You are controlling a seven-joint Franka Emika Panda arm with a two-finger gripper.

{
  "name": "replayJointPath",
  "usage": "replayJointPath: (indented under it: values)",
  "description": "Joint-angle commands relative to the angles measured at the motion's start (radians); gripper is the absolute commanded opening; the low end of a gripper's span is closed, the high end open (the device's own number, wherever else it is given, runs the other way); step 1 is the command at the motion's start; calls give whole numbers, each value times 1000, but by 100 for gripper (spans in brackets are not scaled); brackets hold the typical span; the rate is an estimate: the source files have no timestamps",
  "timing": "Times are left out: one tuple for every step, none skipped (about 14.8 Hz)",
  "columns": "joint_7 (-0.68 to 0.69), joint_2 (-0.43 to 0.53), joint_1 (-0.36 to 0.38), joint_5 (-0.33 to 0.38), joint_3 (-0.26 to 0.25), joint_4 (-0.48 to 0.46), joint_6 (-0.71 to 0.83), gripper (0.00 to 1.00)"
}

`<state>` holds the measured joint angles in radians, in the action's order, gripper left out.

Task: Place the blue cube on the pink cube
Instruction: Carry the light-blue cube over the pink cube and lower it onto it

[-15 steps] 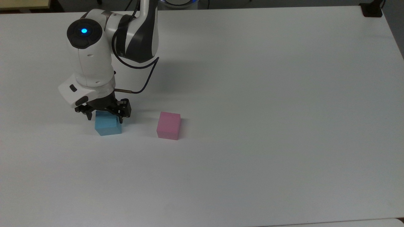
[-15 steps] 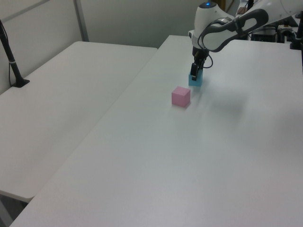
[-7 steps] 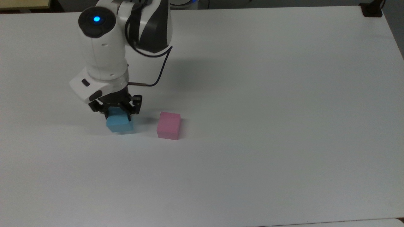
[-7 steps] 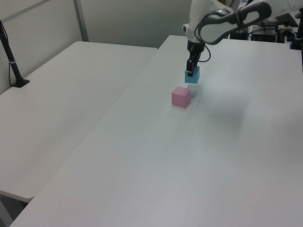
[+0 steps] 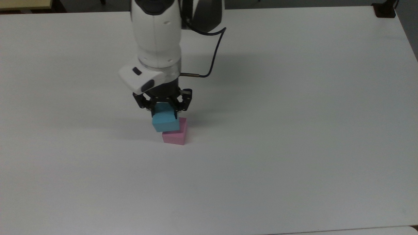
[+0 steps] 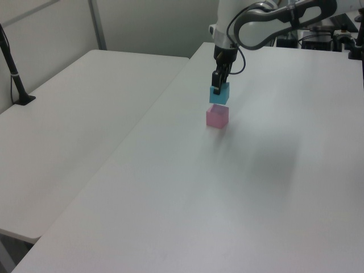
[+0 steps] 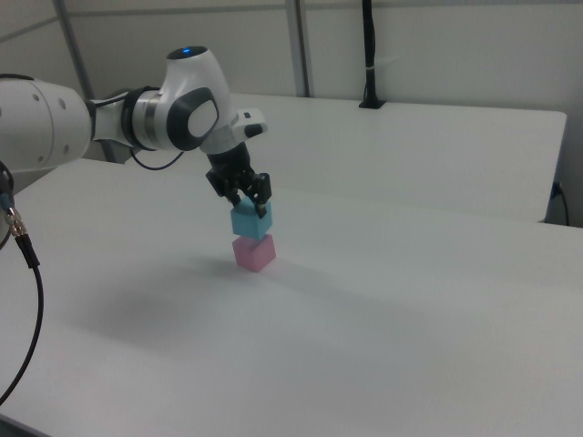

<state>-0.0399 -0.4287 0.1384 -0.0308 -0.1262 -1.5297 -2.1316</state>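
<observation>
The light blue cube (image 5: 165, 121) (image 6: 219, 94) (image 7: 249, 220) hangs in the air, held at its top by my gripper (image 5: 164, 110) (image 6: 216, 88) (image 7: 248, 204), which is shut on it. Directly under it on the white table sits the pink cube (image 5: 176, 136) (image 6: 217, 116) (image 7: 253, 252). In the right view the blue cube overlaps the pink cube's top. In the top view the blue cube covers the pink cube's upper left part.
The white table (image 5: 294, 130) stretches wide around the cubes. A second white table (image 6: 74, 114) (image 7: 428, 146) adjoins it, with a black post (image 6: 14, 74) (image 7: 369, 55) standing on it. A dark clamp (image 5: 384, 9) sits at the top view's far right corner.
My gripper has lifted the blue cube off the table and carried it to the top view's right, from beside the pink cube to just above it.
</observation>
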Motion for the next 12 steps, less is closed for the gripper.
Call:
replayJointPath:
  values:
    - [-26, -12, 27, -6, -10, -6, 6, 56]
    - [-28, -13, 27, -6, -10, -7, 4, 70]
    - [-29, -18, 29, -6, -10, -7, 4, 86]
    - [-31, -21, 29, -6, -10, -6, 4, 93]
    - [-31, -18, 29, -6, -10, -6, 5, 100]
    - [-31, -15, 30, -8, -12, -6, 7, 100]
    - [-31, -9, 30, -8, -12, -4, 12, 100]
    - [-29, 4, 30, -8, -12, -4, 16, 100]
    - [-29, 39, 30, -4, -10, -6, 21, 100]
    - [-29, 65, 32, -4, -10, -6, 47, 100]
    - [-23, 108, 35, -1, -10, -4, 126, 100]
    - [-20, 141, 36, 0, -10, -6, 174, 100]
